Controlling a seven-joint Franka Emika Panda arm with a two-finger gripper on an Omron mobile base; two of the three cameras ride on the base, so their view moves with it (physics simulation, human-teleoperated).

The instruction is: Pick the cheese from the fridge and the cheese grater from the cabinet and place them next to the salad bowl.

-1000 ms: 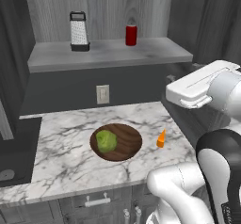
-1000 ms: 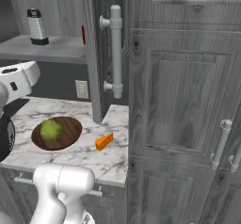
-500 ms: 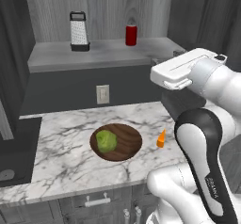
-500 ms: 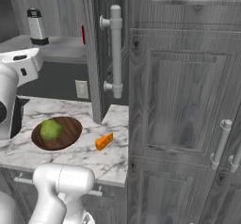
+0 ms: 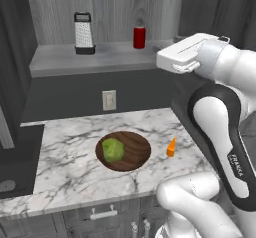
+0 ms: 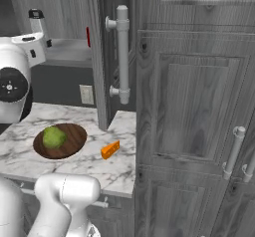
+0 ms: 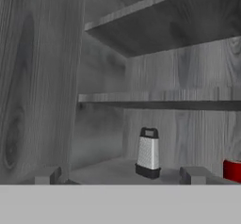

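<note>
Hand view: two dark finger tips (image 7: 47,175) stand spread wide, pinching nothing, with the upright silver box grater with black handle and base (image 7: 148,153) between them farther back on the grey wood-grain cabinet's pale shelf (image 5: 100,57), a red bottle (image 7: 232,170) beside it at right.

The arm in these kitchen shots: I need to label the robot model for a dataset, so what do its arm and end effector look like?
The arm is glossy white with rounded, bulky links and dark grey to black bands at the joints. One link carries small dark vertical lettering. A dark round joint cap with a small centre mark shows in the right base view. The end effector is a flat, boxy white block. No loose cables are visible.
</note>
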